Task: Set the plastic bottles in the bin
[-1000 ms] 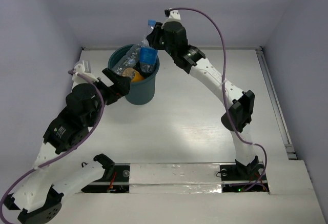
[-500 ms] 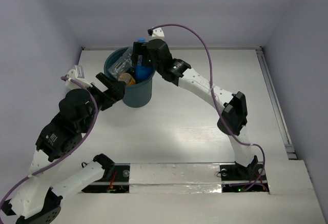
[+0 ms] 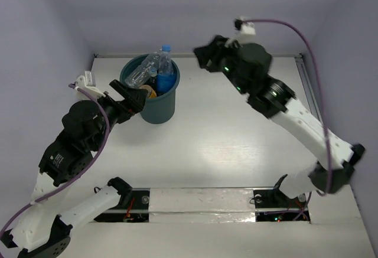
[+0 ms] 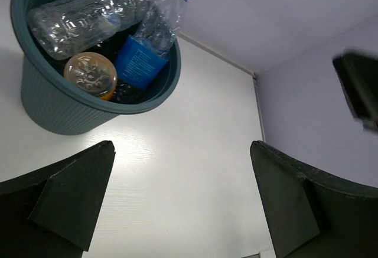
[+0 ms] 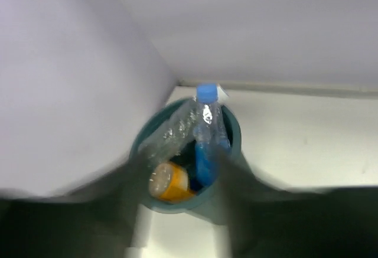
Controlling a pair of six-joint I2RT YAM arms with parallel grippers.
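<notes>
The bin [image 3: 155, 109] stands upright on the table [image 3: 230, 140], in its far left part near the back wall. Four bottles show in its mouth. A blue-label bottle [image 3: 167, 76] leans against the bin's right rim, its neck and blue cap rising above it. A clear bottle [image 3: 142, 72] lies slanted across the bin's far side, with its neck next to the blue cap. An orange bottle [image 3: 148, 91] sits low at the near side, with its round end facing up. A dark bottle with a pale cap stands between these three.

In the left wrist view the same four fill the bin [image 4: 53, 107]: the clear bottle [image 4: 82, 16] across the top, the blue-label bottle [image 4: 150, 42] on the right and the orange bottle [image 4: 90, 75] below them, with the dark one in between.

The left gripper [image 3: 134, 95] is in the air at the bin's near-left side, well above rim height. Its fingers [image 4: 74, 196] are spread wide with nothing between them.

The right gripper [image 3: 204, 57] hangs in the air to the right of the bin, well apart from it, and points back toward it. Its wrist view is smeared by motion. The bin [image 5: 177, 208] and the blue-label bottle [image 5: 207, 140] show in the gap between two dark, blurred fingers [image 5: 65, 222] that stand apart and hold nothing.
</notes>
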